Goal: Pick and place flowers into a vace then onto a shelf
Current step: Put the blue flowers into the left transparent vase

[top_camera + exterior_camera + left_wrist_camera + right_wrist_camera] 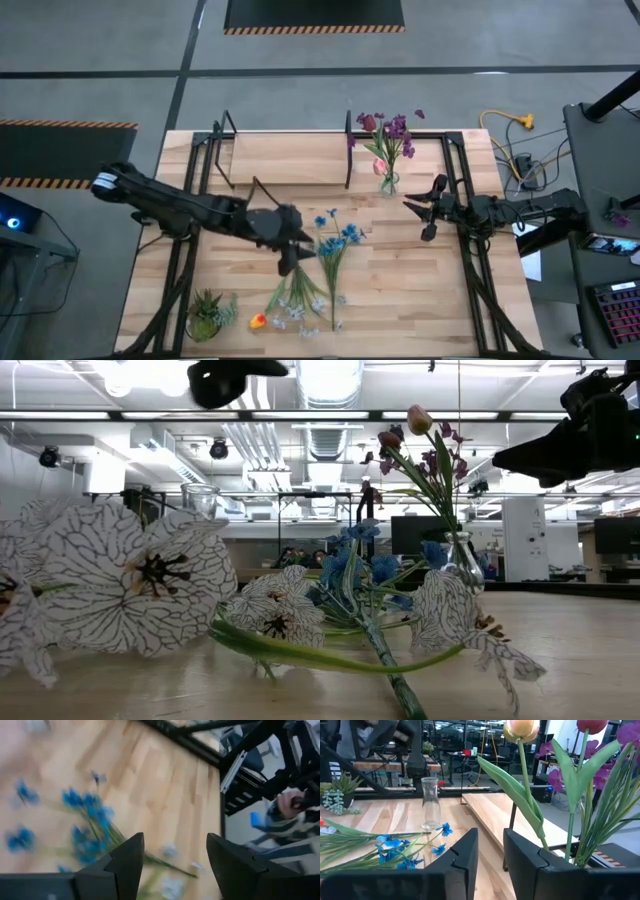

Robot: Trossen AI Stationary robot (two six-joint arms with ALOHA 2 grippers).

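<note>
On the table point(420, 290) (wooden), left pincer point(290, 262) gapes wide above flowers point(335, 240).

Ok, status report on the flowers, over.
Left pincer open above loose flowers, empty. Right pincer open beside filled vase. Shelf bare.

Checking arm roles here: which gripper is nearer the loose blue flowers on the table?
Left. The left gripper is open right beside the blue flowers; the right gripper is off to their other side, near the filled vase.
</note>
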